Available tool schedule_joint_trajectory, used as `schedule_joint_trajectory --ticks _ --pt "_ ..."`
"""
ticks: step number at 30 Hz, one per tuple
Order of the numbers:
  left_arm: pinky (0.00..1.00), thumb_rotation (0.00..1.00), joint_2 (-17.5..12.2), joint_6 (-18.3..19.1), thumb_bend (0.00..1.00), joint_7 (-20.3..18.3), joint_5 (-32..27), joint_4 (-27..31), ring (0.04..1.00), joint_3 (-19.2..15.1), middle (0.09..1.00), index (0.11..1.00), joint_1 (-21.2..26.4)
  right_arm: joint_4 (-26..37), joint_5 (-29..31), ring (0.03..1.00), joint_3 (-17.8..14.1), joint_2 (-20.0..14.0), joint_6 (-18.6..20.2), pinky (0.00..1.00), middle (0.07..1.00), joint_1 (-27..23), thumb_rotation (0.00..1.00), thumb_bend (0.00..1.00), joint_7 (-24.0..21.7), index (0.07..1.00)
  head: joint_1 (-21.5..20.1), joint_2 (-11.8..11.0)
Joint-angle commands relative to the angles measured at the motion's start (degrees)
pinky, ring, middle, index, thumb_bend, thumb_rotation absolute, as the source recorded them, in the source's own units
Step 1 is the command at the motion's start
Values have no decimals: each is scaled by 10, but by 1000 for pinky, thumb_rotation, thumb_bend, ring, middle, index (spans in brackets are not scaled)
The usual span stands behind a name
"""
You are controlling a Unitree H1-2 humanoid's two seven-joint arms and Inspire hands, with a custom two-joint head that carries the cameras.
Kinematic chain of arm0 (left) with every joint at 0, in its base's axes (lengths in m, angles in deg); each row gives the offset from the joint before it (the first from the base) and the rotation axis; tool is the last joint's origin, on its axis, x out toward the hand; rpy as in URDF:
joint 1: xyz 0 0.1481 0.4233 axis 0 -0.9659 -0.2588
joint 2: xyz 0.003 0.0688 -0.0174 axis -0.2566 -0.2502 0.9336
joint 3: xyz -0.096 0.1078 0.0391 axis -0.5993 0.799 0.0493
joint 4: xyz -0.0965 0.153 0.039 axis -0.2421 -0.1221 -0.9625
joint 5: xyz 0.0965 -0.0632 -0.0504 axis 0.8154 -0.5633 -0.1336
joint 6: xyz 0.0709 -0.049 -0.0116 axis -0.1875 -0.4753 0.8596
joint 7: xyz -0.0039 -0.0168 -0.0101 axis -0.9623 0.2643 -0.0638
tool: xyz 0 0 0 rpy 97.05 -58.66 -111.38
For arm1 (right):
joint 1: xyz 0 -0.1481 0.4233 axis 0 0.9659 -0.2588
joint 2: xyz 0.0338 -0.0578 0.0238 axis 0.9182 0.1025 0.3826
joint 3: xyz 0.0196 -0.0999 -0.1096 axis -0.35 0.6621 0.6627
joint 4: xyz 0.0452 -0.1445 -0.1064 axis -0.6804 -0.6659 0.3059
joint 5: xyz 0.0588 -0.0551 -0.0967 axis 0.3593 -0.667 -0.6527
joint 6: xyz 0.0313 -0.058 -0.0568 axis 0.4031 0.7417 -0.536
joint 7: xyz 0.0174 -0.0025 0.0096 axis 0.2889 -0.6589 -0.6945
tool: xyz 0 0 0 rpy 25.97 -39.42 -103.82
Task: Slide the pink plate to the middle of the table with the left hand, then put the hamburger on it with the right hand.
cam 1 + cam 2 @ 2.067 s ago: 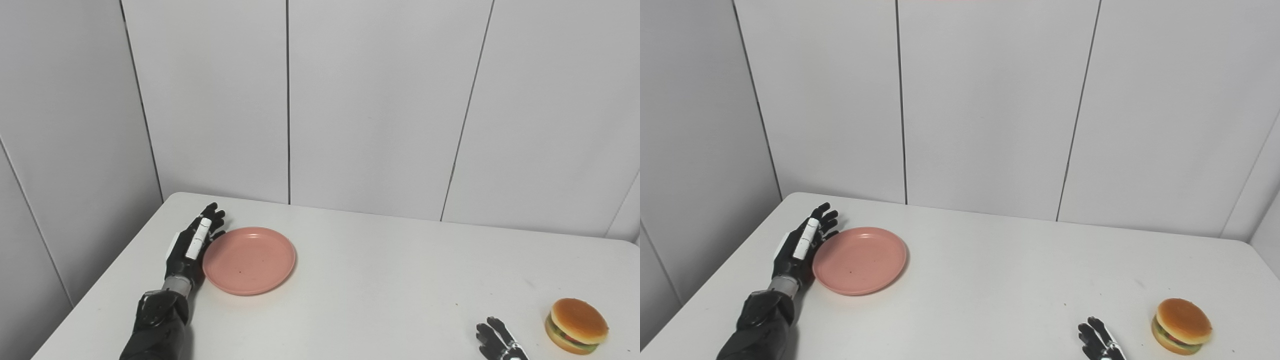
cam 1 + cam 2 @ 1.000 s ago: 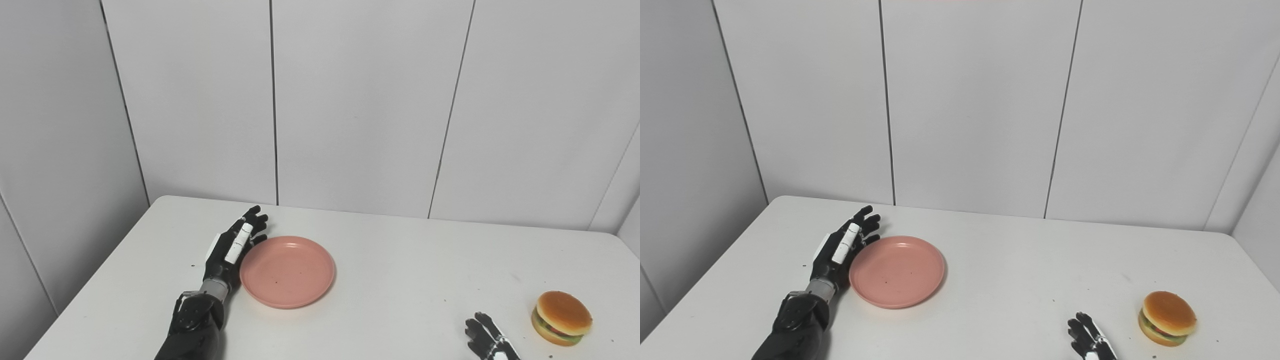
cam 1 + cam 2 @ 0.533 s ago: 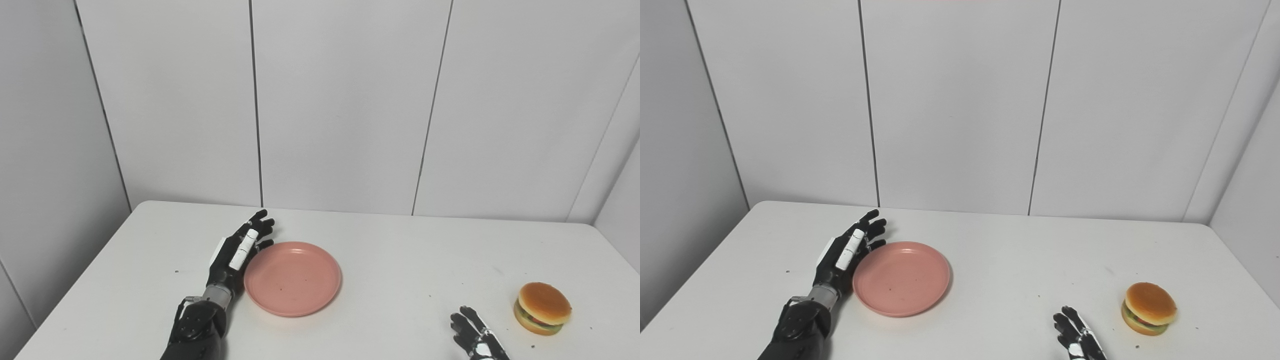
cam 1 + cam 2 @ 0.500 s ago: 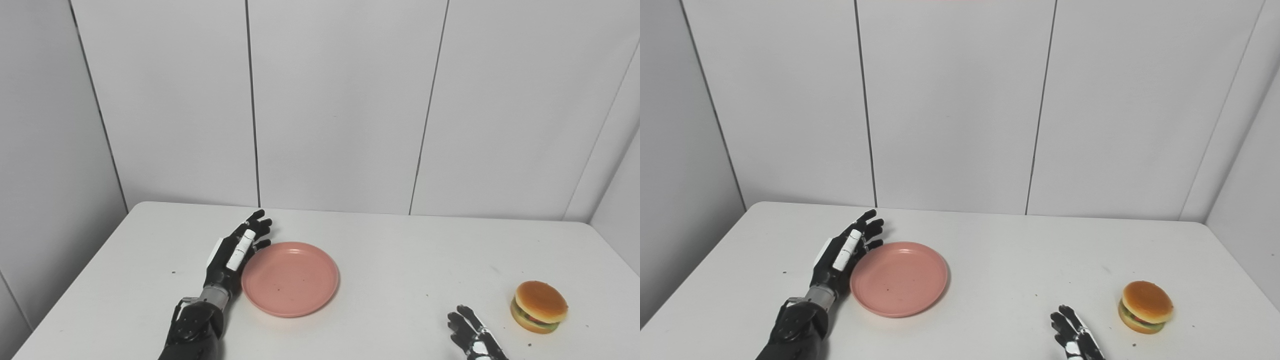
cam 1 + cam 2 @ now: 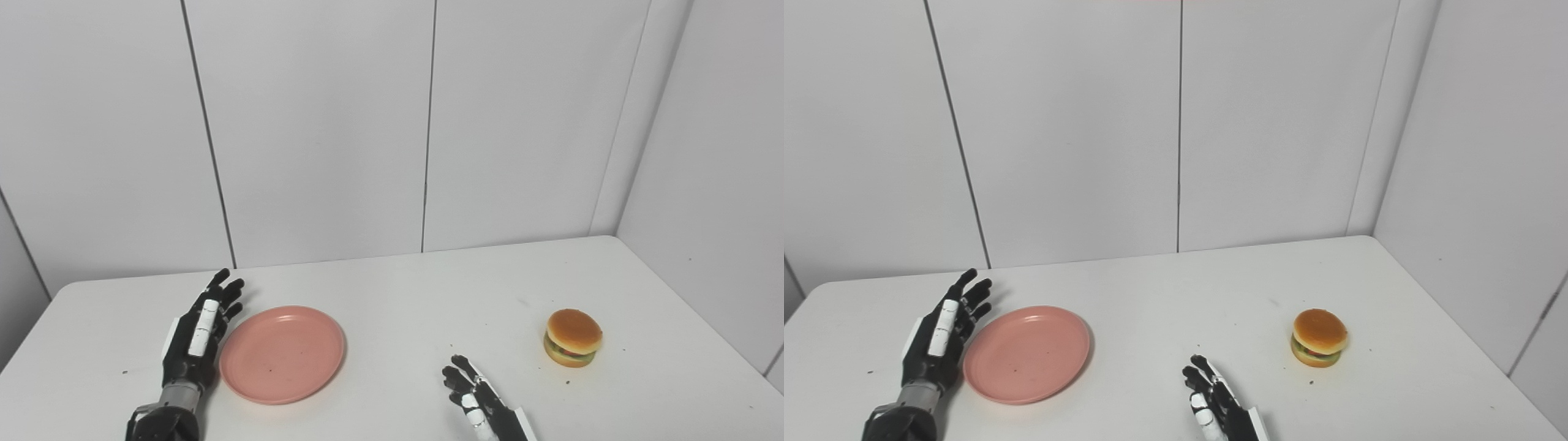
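Nearest, the right hand (image 5: pixel 481 401) rests with fingers spread, holding nothing. Beyond it, the left hand (image 5: pixel 197 331), fingers extended and empty, stands just beside the pink plate (image 5: pixel 282 354); the hamburger (image 5: pixel 573 346) sits well apart on the white table (image 5: pixel 416 306).

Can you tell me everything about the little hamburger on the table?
The hamburger is small and looks like a toy. It has a smooth golden-brown bun on top, thin green and red layers in the middle, and a tan bun underneath. It sits upright on the white table, toward the right side, all by itself. Nothing touches it. The right hand is open, nearer the camera and to its left, and the pink plate lies farther left.
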Motion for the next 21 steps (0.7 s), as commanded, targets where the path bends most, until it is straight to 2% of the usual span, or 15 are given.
schedule_joint_trajectory --ticks 1,5,9,15,21 --pt "872 756 1 -10 1000 -14 -11 -8 902 -2 832 856 9 -20 -12 882 13 28 25 879 865 16 915 701 5 886 -15 1" --pt "857 753 3 -13 1000 -18 -14 -9 891 -6 832 853 9 -25 -24 878 17 38 24 863 862 11 923 722 15 886 -28 5" --pt "889 752 10 -13 1000 -23 -20 -4 911 -6 847 865 6 -29 -25 878 16 41 21 854 861 8 927 723 14 877 -28 5" --pt "877 757 21 -10 1000 -12 -13 22 901 4 836 861 -5 -21 -28 874 14 42 25 849 857 11 921 731 13 879 -26 12" --pt "875 756 24 -10 1000 -11 -13 24 897 6 834 860 -6 -19 -40 873 15 35 17 848 857 14 936 733 14 883 -21 11"
